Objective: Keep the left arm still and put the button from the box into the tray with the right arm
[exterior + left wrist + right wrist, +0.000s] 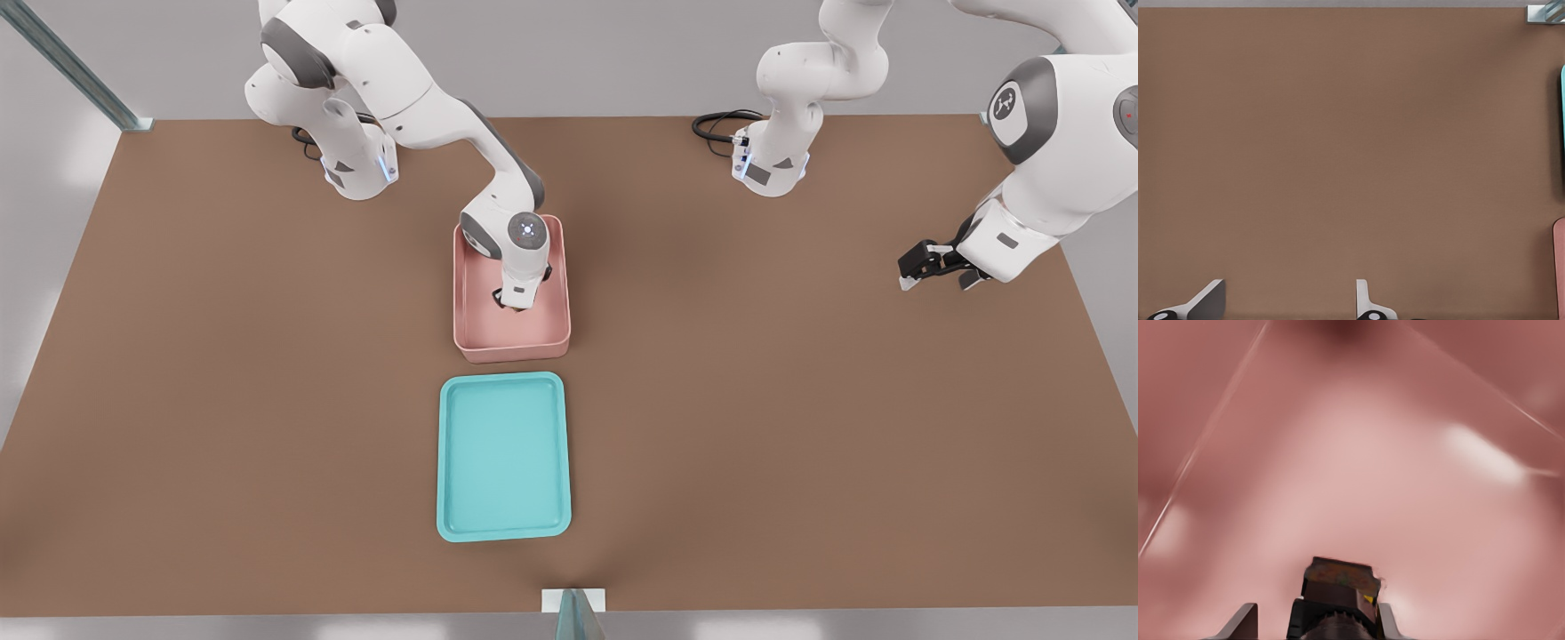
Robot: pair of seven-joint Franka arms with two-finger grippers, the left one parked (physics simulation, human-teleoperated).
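The claw is down inside the box, reaching from the right arm toward the floor near the middle of the bin. In the front view the wrist hides the fingertips and the button, so from here I cannot tell how wide the claw stands. The tray lies on the desk just beside the box, on the side away from the arm's base, with a narrow strip of desk between them.

In the right wrist view the claw has a finger on each side of the button, whose dark body and a sliver of yellow show between them, low over the pink box floor. The fingers look still open, with a clear gap between the left one and the button.

The likely risks: such a small, stubby piece could slip or twist out during the lift if the grip is shallow, and a low lift could catch the tall box wall on the way to the tray.
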